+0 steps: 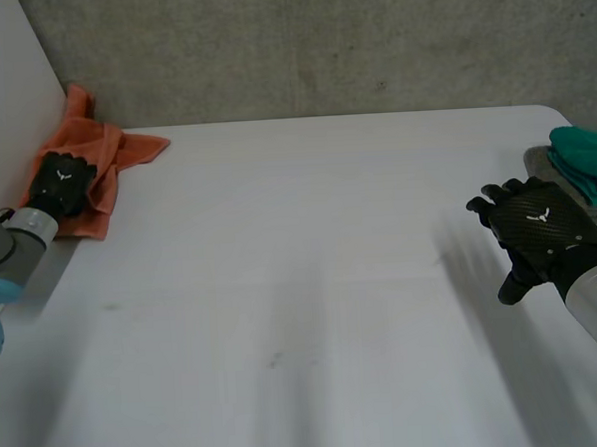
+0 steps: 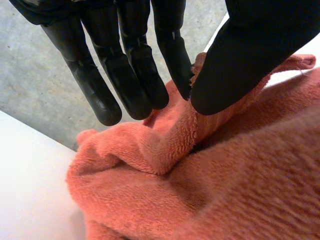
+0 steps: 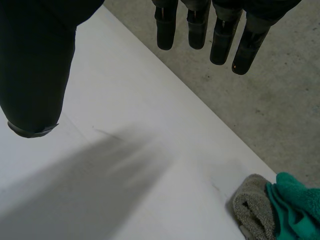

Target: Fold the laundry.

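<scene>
A crumpled orange towel (image 1: 109, 151) lies at the table's far left corner, against a white side panel. My left hand (image 1: 61, 184) is moving, gripping it. In the left wrist view, the thumb and fingers (image 2: 135, 75) pinch a raised ridge of the orange towel (image 2: 200, 190) between them. My right hand (image 1: 544, 231) hovers over the right side of the table, fingers straight and spread, holding nothing. In the right wrist view, its thumb (image 3: 35, 65) and fingers hang above bare tabletop.
A folded green cloth (image 1: 586, 158) lies on a grey cloth (image 1: 544, 161) at the table's right edge, just beyond my right hand. The same green cloth (image 3: 295, 205) and grey cloth (image 3: 252, 207) show in the right wrist view. The white table (image 1: 312, 283) stretches between the hands. A white panel (image 1: 1, 79) stands at left.
</scene>
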You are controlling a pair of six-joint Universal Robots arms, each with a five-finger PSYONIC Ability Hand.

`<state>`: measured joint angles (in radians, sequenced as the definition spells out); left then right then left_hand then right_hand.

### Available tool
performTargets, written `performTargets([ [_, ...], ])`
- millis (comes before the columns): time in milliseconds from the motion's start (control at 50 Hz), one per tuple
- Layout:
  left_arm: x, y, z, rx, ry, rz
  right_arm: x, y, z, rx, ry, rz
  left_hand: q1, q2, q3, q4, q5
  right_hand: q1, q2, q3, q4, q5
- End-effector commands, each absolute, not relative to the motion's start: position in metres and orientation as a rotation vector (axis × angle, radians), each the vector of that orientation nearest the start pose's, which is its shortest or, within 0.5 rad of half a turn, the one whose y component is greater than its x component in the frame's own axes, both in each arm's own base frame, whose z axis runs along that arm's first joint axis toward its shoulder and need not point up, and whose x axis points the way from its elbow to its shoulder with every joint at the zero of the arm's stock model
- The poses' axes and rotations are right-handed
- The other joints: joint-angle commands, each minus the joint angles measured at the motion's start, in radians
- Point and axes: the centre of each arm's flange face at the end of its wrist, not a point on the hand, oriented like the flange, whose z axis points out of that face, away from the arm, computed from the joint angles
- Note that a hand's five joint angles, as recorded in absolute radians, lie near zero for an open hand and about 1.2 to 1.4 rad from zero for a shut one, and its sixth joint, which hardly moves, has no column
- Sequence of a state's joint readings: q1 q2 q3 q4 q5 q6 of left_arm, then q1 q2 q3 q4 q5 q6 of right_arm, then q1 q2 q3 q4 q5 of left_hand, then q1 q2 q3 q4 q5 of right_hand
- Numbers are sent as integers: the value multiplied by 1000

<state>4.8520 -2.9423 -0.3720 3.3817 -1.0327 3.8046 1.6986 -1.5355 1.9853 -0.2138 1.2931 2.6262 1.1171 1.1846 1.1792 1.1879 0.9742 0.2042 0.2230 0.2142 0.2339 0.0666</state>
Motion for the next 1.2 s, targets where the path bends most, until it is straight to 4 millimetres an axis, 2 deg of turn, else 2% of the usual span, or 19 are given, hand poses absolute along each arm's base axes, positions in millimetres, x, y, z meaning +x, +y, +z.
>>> performTargets([
  [20, -114, -540, 139, 1037, 1620, -2103, 189, -246, 201, -1032, 2243, -1981, 279, 212, 217, 208, 248, -30, -48, -40, -59, -67],
  [60, -133, -529, 165, 1045, 1566, -2157, 189, -248, 204, -1032, 2236, -1993, 279, 212, 217, 208, 248, -30, -48, -40, -59, -67],
  [120, -157, -512, 184, 1060, 1568, -2223, 189, -249, 206, -1031, 2228, -2006, 279, 212, 217, 208, 248, -30, -48, -40, -59, -67],
  [200, -200, -471, 208, 1089, 1677, -2317, 191, -256, 216, -1026, 2194, -2052, 279, 212, 217, 208, 248, -30, -48, -40, -59, -67],
  [280, -248, -413, 229, 1158, 1804, -2408, 192, -264, 230, -1016, 2152, -2113, 279, 212, 217, 208, 248, -30, -48, -40, -59, -67],
  [300, -268, -385, 240, 1204, 1845, -2452, 192, -268, 236, -1012, 2135, -2144, 279, 212, 217, 208, 248, -30, -48, -40, -59, -67],
  [360, -297, -339, 253, 1287, 1915, -2520, 193, -274, 247, -1002, 2106, -2193, 279, 212, 217, 208, 248, -30, -48, -40, -59, -67],
  [380, -316, -308, 257, 1352, 1979, -2555, 193, -277, 253, -1000, 2086, -2220, 279, 212, 217, 208, 248, -30, -48, -40, -59, -67],
  [460, -359, -226, 263, 1545, 2155, -2642, 194, -283, 266, -993, 2046, -2275, 279, 212, 217, 208, 248, -30, -48, -40, -59, -67],
  [540, -392, -159, 260, 1716, 2408, -2665, 194, -288, 269, -992, 2034, -2290, 279, 212, 217, 208, 248, -30, -48, -40, -59, -67],
  [600, -404, -138, 258, 1719, 2536, -2668, 194, -290, 267, -993, 2040, -2282, 279, 212, 217, 208, 248, -30, -48, -40, -59, -67],
  [660, -418, -147, 241, 1542, 2690, -2633, 195, -292, 261, -996, 2056, -2259, 216, 148, 154, 145, 184, -30, -48, -40, -59, -67],
  [680, -423, -153, 231, 1475, 2723, -2599, 195, -293, 259, -997, 2064, -2249, -477, -544, -539, -548, -508, -30, -48, -40, -59, -67],
  [720, -425, -156, 224, 1425, 2738, -2559, 195, -293, 257, -999, 2070, -2239, -753, -821, -815, -824, -785, -30, -48, -40, -59, -67],
  [820, -415, -177, 225, 1279, 2657, -2525, 197, -293, 251, -1009, 2088, -2204, -786, -854, -848, -857, -818, -30, -48, -40, -59, -67],
  [920, -380, -230, 222, 1147, 2449, -2456, 200, -287, 246, -1045, 2106, -2115, -786, -854, -848, -857, -818, -30, -48, -40, -59, -67],
  [980, -368, -245, 223, 1150, 2355, -2427, 201, -283, 246, -1060, 2112, -2061, -786, -854, -848, -857, -818, -30, -48, -40, -59, -67],
  [1120, -340, -287, 222, 1171, 2125, -2328, 204, -262, 240, -1077, 2224, -1769, -786, -854, -848, -857, -818, -30, -48, -40, -59, -67],
  [1200, -323, -314, 205, 1207, 2084, -2206, 210, -244, 230, -1037, 2286, -1563, -780, -848, -842, -851, -812, -30, -48, -40, -59, -67],
])
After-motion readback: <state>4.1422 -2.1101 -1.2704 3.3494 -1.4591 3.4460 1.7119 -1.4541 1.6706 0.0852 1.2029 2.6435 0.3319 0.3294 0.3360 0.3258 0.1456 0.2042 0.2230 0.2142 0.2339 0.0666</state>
